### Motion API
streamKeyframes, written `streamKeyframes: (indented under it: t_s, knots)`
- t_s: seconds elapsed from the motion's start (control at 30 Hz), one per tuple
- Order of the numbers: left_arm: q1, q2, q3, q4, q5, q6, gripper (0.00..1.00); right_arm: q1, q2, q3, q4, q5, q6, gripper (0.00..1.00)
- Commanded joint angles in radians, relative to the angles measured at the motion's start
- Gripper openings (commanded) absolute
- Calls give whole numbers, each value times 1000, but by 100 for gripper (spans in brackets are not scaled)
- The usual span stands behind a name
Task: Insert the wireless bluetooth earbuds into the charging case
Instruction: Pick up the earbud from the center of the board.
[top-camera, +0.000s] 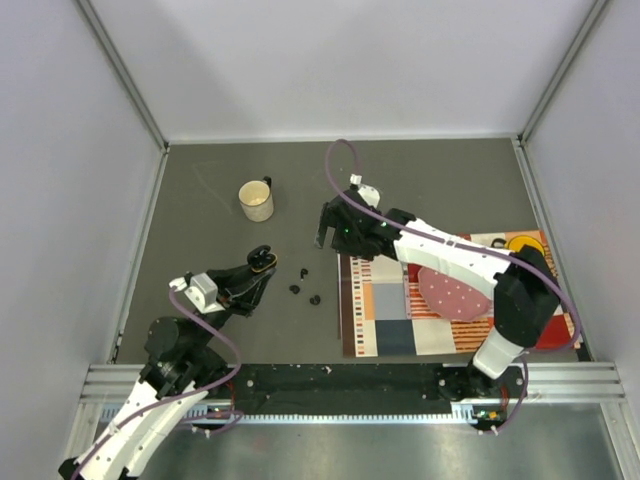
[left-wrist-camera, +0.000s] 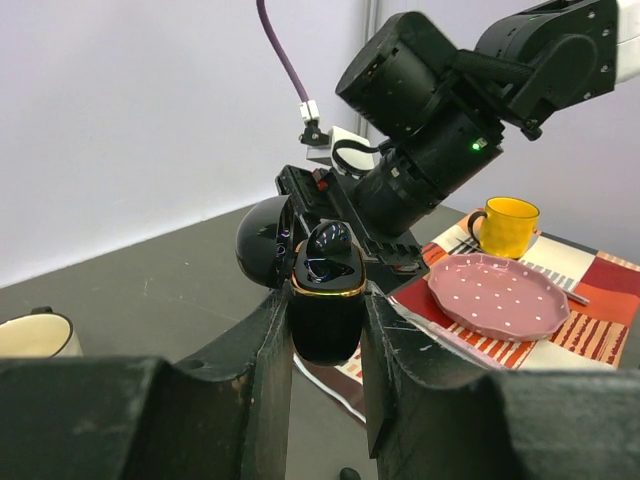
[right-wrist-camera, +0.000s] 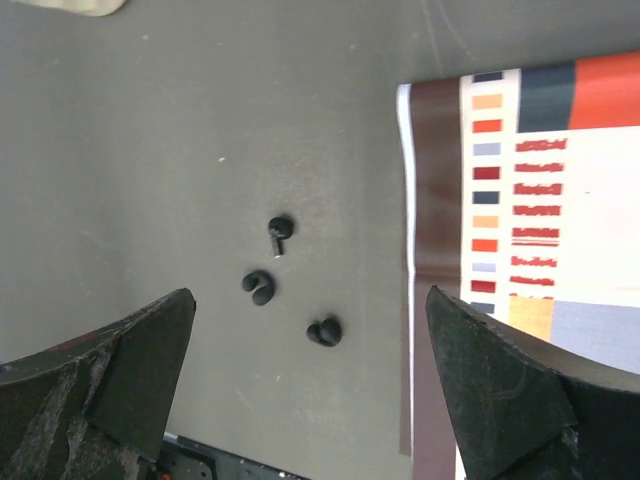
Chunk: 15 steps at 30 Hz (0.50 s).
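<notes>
Dark fingers (left-wrist-camera: 250, 400) of the left gripper (left-wrist-camera: 326, 335) fill the bottom of the left wrist view. They are clamped on the charging case (left-wrist-camera: 322, 290), which stands upright between them with its lid (left-wrist-camera: 262, 240) swung back to the left. Something glossy and rounded sits at the case's mouth; whether it is an earbud is hard to make out.

Three earbuds (right-wrist-camera: 259, 285) lie loose on the grey table (right-wrist-camera: 150, 150), close together but not touching. They sit left of centre in the right wrist view and just below centre in the top view, between the case and the striped placemat (right-wrist-camera: 530, 200).

Above them hangs the right gripper (right-wrist-camera: 308, 300), its fingers (right-wrist-camera: 130, 370) spread wide and holding nothing. Only the finger ends show, at the lower corners.

In the top view the left arm (top-camera: 180, 345) reaches up from the lower left, bent at the elbow. The right arm (top-camera: 450, 250) stretches from the lower right across the placemat toward the centre, covering part of a pink plate (top-camera: 455, 295) and part of a yellow mug (top-camera: 522, 243). A cream mug (top-camera: 256, 202) stands well apart toward the upper left, and it is cut off at the frame edge in both wrist views.
</notes>
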Motion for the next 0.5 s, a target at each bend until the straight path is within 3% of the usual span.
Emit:
streamKeyframes:
  t_s: [0.0, 0.1, 0.3, 0.47]
  knots:
    - [-2, -168, 56, -36, -7, 33, 0, -19, 61, 66, -41, -14, -7, 99]
    - [-2, -168, 71, -60, -3, 48, 0, -19, 129, 115, -60, -64, 6, 96]
    - [-2, -170, 90, -76, -4, 63, 0, -4, 284, 260, -149, -135, 124, 75]
    - [-2, -170, 99, -85, -6, 68, 0, 42, 373, 345, -172, -89, 166, 65]
